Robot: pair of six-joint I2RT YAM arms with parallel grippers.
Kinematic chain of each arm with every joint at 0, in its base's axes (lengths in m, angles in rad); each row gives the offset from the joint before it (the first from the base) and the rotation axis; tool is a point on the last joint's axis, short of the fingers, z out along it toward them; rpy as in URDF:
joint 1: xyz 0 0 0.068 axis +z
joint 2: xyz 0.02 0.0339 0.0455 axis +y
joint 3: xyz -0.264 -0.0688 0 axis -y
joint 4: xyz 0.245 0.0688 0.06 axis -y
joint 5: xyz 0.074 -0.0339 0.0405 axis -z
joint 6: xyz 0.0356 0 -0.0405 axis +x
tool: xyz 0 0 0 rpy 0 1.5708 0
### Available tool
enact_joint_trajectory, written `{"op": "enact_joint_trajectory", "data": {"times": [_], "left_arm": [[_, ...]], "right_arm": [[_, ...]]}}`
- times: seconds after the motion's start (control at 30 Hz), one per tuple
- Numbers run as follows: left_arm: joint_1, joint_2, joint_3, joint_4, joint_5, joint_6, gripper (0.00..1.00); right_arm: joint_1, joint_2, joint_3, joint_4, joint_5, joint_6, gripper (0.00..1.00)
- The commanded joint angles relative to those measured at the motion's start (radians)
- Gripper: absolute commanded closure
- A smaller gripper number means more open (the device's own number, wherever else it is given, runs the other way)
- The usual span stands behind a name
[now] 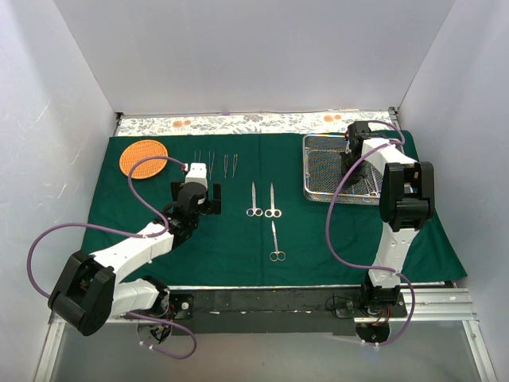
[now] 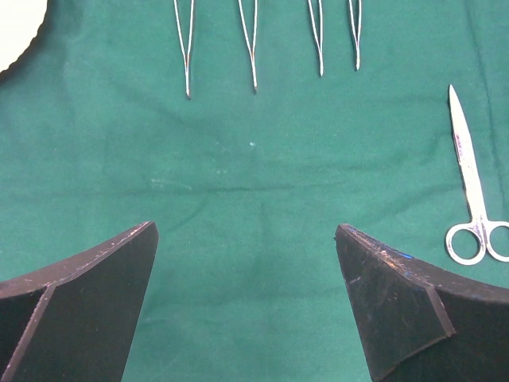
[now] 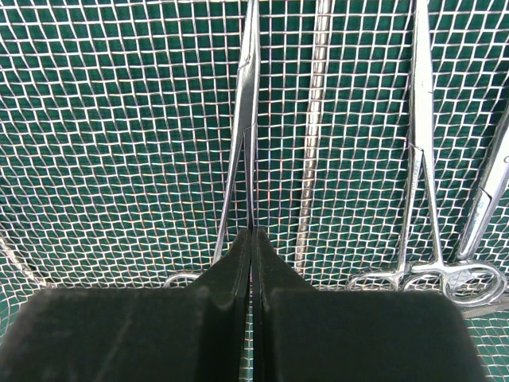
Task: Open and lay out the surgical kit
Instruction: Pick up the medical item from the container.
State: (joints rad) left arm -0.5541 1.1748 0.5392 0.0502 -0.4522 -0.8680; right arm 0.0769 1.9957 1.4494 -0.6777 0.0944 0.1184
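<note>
The dark green cloth wrap point(image 1: 238, 270) lies spread flat over the table. On it lie several thin tweezers point(image 2: 250, 40) in a row and three scissors point(image 1: 273, 200). The silver wire-mesh tray point(image 1: 318, 195) stands at the right. My right gripper point(image 3: 251, 232) is down inside the tray, shut on one shank of long steel forceps point(image 3: 248, 119) just above their finger rings. More ring-handled instruments point(image 3: 417, 159) lie beside them on the mesh. My left gripper point(image 2: 246, 239) hovers open over bare cloth just short of the tweezer tips, with nothing between its fingers point(image 2: 95, 294).
A round woven orange basket point(image 1: 144, 157) sits on the cloth at the far left. One pair of scissors point(image 2: 469, 183) lies to the right of my left gripper. White walls enclose three sides. A patterned strip point(image 1: 238, 122) runs along the back edge.
</note>
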Motion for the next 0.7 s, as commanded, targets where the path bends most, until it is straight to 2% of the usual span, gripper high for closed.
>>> {"op": "enact_joint_trajectory", "data": {"times": [0.0, 0.3, 0.6, 0.67], "left_arm": [[-0.004, -0.017, 0.064, -0.036, 0.013, -0.003, 0.05], [-0.006, -0.004, 0.153, -0.044, 0.024, -0.011, 0.05], [-0.006, -0.001, 0.179, -0.072, 0.044, -0.031, 0.05], [-0.004, -0.001, 0.18, -0.076, 0.046, -0.032, 0.05]], "right_arm": [[0.008, 0.011, -0.037, 0.006, -0.025, 0.012, 0.99], [0.008, -0.049, 0.034, 0.004, -0.042, 0.02, 0.99], [0.004, -0.046, 0.012, 0.038, -0.075, 0.043, 0.99], [0.004, -0.048, 0.016, 0.036, -0.068, 0.05, 0.95]]}}
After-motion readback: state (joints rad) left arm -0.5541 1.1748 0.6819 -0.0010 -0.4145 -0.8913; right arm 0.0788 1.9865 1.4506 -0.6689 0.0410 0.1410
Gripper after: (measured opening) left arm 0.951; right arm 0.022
